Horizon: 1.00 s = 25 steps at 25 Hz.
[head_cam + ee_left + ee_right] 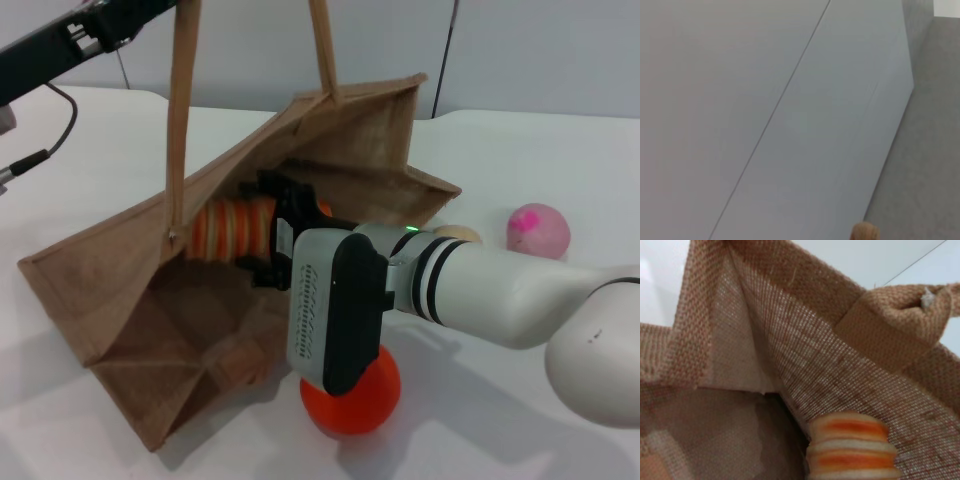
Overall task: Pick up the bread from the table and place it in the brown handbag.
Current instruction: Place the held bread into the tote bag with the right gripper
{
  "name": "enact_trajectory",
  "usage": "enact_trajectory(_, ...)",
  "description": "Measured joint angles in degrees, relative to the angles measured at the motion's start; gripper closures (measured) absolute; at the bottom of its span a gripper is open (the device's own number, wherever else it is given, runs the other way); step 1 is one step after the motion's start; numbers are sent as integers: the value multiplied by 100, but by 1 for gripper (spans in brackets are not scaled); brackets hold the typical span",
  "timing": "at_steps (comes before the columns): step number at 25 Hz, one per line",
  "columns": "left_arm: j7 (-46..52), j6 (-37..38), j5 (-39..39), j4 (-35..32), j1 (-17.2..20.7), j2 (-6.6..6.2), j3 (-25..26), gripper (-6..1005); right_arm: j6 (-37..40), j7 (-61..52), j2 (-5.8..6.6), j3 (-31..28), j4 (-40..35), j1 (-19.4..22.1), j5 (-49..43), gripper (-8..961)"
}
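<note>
The brown handbag (pixel 330 160) lies tilted on the white table (pixel 560 150) with its mouth open towards me. Its two handles (pixel 180 120) rise taut out of the top of the head view. My left arm (pixel 90 30) is at the top left, by the handle. My right gripper (pixel 258 228) is inside the bag's mouth, opening around the orange and cream striped bread (pixel 228 228). The bread is off the bag's floor. In the right wrist view the bread's end (pixel 852 450) shows against the woven bag wall (pixel 790 340).
An orange fruit (pixel 350 395) sits on the table under my right wrist, by the bag's front edge. A small beige bun (pixel 460 235) and a pink bun (pixel 537 230) lie to the right of the bag. A black cable (pixel 60 110) hangs at far left.
</note>
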<state>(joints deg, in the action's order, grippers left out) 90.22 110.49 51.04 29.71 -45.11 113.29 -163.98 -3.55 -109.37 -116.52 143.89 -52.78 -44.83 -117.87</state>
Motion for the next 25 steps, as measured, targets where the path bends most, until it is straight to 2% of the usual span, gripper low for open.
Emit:
enact_trajectory(4, -12, -19, 60, 0, 62, 0, 6, 878, -15, 36, 17, 18, -63, 82, -13, 83)
enact_trajectory(16, -13, -77, 82, 0, 192, -43, 44, 877, -293, 509, 54, -138, -426, 469, -34, 55)
enact_trajectory(25, -13, -429, 420, 0, 412, -48, 17, 877, -310, 1246, 66, -906, -997, 1355, -35, 56)
